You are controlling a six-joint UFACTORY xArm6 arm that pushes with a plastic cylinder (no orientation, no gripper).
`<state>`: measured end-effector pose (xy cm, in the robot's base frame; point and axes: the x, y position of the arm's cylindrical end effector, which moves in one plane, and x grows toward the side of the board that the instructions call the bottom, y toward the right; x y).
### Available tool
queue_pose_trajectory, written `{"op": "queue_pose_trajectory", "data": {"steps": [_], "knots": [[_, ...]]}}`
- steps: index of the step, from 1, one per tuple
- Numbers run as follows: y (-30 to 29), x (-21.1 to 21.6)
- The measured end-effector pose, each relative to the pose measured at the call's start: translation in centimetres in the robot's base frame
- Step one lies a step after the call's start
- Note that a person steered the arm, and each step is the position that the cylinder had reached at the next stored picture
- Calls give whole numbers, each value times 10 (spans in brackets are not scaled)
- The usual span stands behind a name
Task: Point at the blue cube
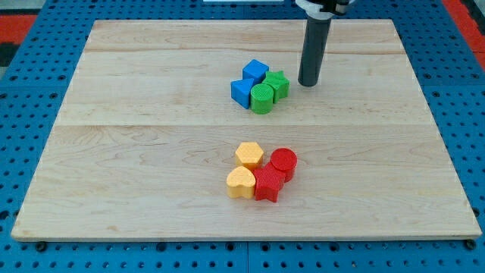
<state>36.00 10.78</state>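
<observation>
The blue cube [255,70] sits above the board's middle, at the top of a tight cluster. Touching it are a second blue block [242,91] at lower left, a green star-shaped block [277,83] at right and a green cylinder [262,98] below. My tip [308,83] rests on the board just right of the green star, about 70 px right of the blue cube and a little lower. The rod rises straight up from there to the view's top.
A second cluster lies lower on the wooden board [136,152]: a yellow hexagon block [248,155], a yellow heart-shaped block [241,183], a red star-shaped block [268,184] and a red cylinder [283,162]. Blue pegboard surrounds the board.
</observation>
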Motion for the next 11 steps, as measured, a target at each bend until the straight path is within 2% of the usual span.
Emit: {"op": "queue_pose_trajectory", "data": {"steps": [3,5,6,7,8,9,11], "knots": [[8,14],[12,-7],[13,-54],[8,-123],[-30,-137],[-99,-139],[-103,-78]]}}
